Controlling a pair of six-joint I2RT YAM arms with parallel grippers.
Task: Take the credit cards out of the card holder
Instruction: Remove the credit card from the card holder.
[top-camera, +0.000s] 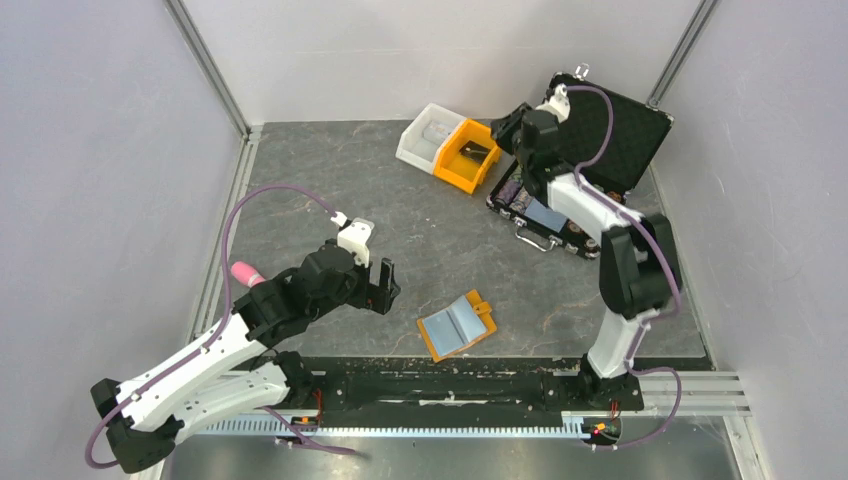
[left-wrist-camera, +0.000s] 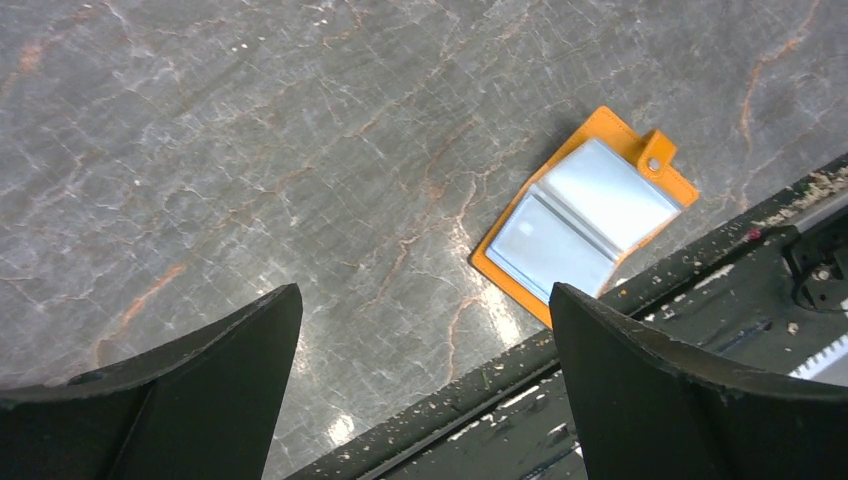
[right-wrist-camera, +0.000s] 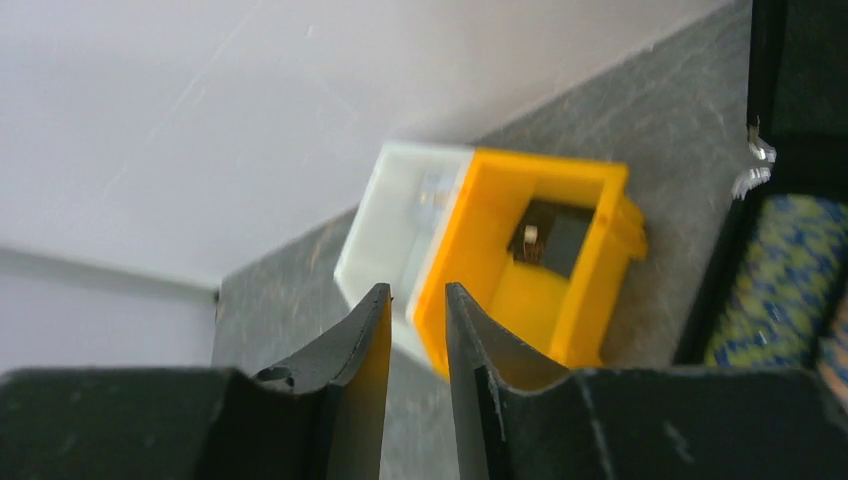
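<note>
The card holder (top-camera: 458, 324) lies open and flat near the table's front edge, orange-tan outside with light blue panels facing up. It also shows in the left wrist view (left-wrist-camera: 590, 210). No card shows loose on it. My left gripper (top-camera: 385, 288) is open and empty, hovering to the left of the holder, apart from it (left-wrist-camera: 425, 300). My right gripper (top-camera: 500, 130) is at the back, just above and beside the orange bin (top-camera: 465, 158). Its jaws (right-wrist-camera: 417, 295) stand a narrow gap apart with nothing between them. A dark card (right-wrist-camera: 550, 235) lies inside the orange bin (right-wrist-camera: 530, 290).
A white bin (top-camera: 425, 135) stands against the orange bin's left side. An open black chip case (top-camera: 610, 125) is at the back right, with a pale blue flat piece (top-camera: 545, 215) on its near part. A pink object (top-camera: 245, 272) lies by the left rail. The black base rail (left-wrist-camera: 620, 400) runs along the front.
</note>
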